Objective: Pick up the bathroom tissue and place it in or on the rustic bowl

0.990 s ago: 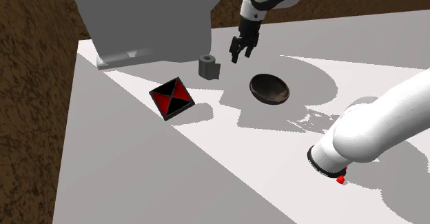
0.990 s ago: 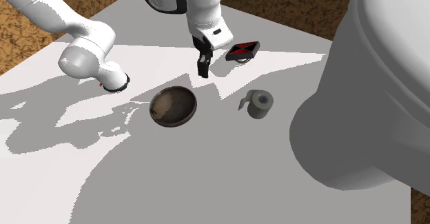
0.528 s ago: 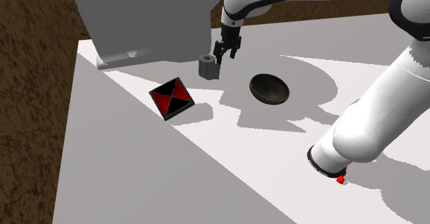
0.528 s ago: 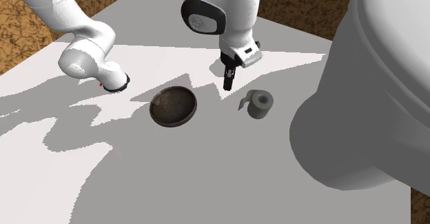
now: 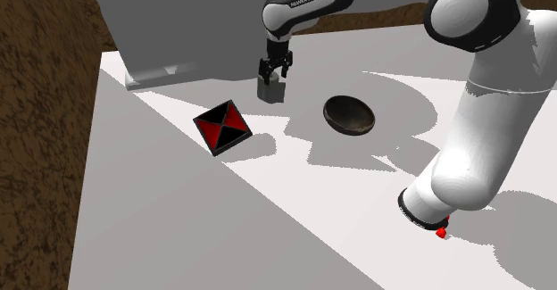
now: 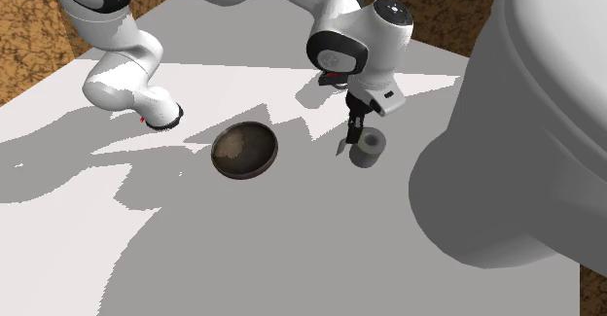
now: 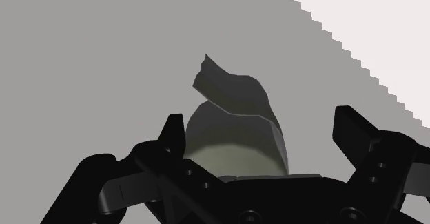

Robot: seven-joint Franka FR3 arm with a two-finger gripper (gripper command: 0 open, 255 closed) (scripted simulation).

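The bathroom tissue [image 5: 270, 89] is a grey roll lying on the pale floor, with a loose flap of paper sticking out. My black gripper [image 5: 274, 70] hangs right over it, pointing down. In the wrist view the roll [image 7: 238, 136] sits between my fingers [image 7: 172, 136], nearer one of them, and the gripper [image 7: 262, 136] is open, clasping nothing. The rustic bowl [image 5: 349, 116] is dark brown, round and empty, to the shoulder view's right of the roll. In the second exterior view my gripper [image 6: 356, 134] stands at the roll [image 6: 371, 147], with the bowl [image 6: 244, 150] to its left.
A red and black square box [image 5: 222, 127] lies to the shoulder view's left of the roll. A large grey toilet [image 6: 525, 120] rises just beyond the roll. My arm's base [image 5: 428, 210] stands on the same floor. Brown ground [image 5: 45, 110] borders the floor.
My gripper has swung from near the bowl toward the shoulder view's left and come down over the tissue roll. The roll, bowl and box have not moved.
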